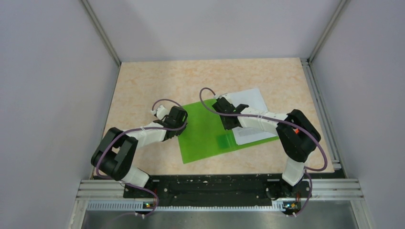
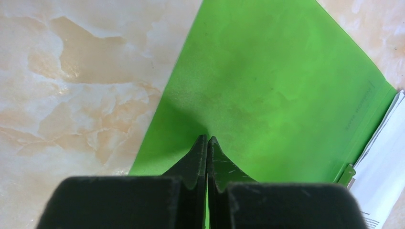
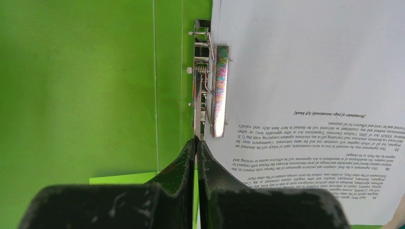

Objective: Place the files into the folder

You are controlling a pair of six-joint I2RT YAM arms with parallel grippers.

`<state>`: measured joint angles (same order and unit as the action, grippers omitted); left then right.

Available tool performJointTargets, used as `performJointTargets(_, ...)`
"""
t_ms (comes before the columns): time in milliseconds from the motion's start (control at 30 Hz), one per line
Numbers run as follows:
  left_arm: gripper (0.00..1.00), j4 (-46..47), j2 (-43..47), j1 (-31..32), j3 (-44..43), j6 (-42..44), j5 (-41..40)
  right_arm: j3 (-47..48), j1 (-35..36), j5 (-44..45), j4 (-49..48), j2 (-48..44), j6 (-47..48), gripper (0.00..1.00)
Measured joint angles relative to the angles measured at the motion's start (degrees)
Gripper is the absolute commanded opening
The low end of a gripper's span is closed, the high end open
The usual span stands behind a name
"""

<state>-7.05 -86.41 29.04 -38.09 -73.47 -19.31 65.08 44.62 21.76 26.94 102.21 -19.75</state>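
Beige marbled table (image 1: 143,81) fills the floor of a grey-walled booth framed in aluminium rails. On it, near the middle, the folder (image 1: 205,131) lies opened flat, bright green, with one corner pointing toward the arms. The files (image 1: 250,100) rest on its right half, and their white far corner sticks out past the folder's far edge.

The left claw (image 2: 207,138) is clenched, fingers pressed together with nothing between them, and its tips are low over the folder's left cover close to the left edge. Whether they press on the plastic cannot be told. The right claw (image 3: 196,140) is clenched on the clip's thin metal lever, and its tips sit at the spine just below the metal clip (image 3: 203,81).

The clip's shiny iridescent bar (image 3: 219,90) lies over the left edge of the top sheet. That sheet reads upside down in the right wrist view. A centred italic line says "[Remainder of page intentionally left blank]". Paragraph 21 begins "This Agreement may be executed in two or more counterparts". Paragraph 20 begins "This Agreement is the final, complete and exclusive agreement of the Parties". A faint line of lettering (image 2: 359,109) runs along the folder's cover near the spine, too small to read.
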Motion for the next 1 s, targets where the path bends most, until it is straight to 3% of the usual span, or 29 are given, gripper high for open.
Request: performJointTargets(1000,0.00,0.0,-0.1,0.0,-0.1,-0.2,0.2,3.7,-0.5,-0.1,6.6,0.0,0.2,0.00)
